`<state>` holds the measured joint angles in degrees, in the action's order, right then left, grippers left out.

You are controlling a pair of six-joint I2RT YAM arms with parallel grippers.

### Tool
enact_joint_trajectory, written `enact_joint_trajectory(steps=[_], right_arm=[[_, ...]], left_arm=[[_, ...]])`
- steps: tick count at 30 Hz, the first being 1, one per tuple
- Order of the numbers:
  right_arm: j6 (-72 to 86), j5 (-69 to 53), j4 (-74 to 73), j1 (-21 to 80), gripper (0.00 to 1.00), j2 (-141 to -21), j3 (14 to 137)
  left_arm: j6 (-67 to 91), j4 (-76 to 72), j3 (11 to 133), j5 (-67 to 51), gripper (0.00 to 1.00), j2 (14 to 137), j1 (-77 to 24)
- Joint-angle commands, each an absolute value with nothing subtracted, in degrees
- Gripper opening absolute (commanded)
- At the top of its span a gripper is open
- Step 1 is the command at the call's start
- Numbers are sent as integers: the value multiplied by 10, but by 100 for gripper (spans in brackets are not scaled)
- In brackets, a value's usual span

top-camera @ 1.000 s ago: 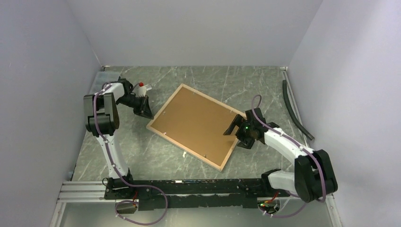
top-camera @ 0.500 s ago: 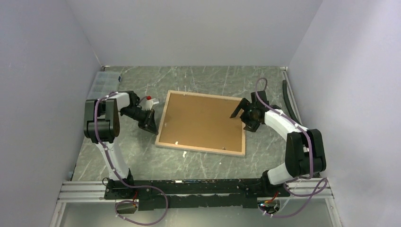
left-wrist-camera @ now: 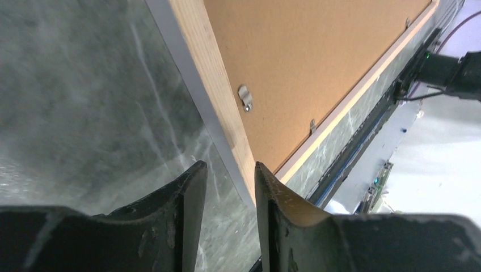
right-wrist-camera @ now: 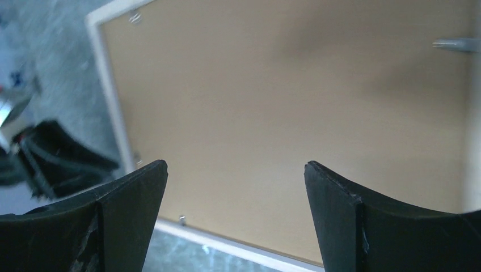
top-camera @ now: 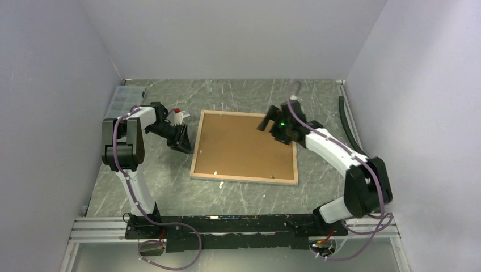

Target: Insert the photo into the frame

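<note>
The frame (top-camera: pixel 244 179) lies back side up in the middle of the table, with a light-wood rim around a plain brown backing panel (top-camera: pixel 238 147). The photo is hidden. My left gripper (top-camera: pixel 184 141) sits low at the frame's left edge. In the left wrist view its jaws (left-wrist-camera: pixel 228 165) are slightly apart, with the wood rim (left-wrist-camera: pixel 210 68) just beyond the tips and bare table between them. My right gripper (top-camera: pixel 271 123) hovers over the frame's far right part. It is wide open (right-wrist-camera: pixel 235 165) above the panel (right-wrist-camera: pixel 272 85), holding nothing.
Small metal turn clips (left-wrist-camera: pixel 245 97) sit along the frame's rim. A clear plastic box (top-camera: pixel 120 97) stands at the back left by the wall. A black hose (top-camera: pixel 354 133) lies along the right wall. A small white scrap (top-camera: pixel 220 185) lies just in front of the frame.
The frame has swung from a diagonal lie to nearly square with the table. The left gripper followed its left edge and has opened. The right gripper moved from the near right corner to the far right.
</note>
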<state>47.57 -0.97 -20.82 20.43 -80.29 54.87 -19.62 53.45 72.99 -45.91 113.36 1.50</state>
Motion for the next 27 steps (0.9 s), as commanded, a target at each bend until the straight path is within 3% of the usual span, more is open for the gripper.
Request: enact_joint_trajectory(steps=[1,4,12,27], right_arm=[[488,-61,-112,291,91,-887,612],[500,-92,-67,337,84,-951,654],[541,-154,17,407,78,-1092,741],[587,-201,77,463,76,-1228,827]], left_arm=[[-148,506,760,-474,42,1152,18],[-147,498,758,-477,36,1165,18],[-137,485,759,-484,24,1198,12],[-135,477,750,-473,10,1199,13]])
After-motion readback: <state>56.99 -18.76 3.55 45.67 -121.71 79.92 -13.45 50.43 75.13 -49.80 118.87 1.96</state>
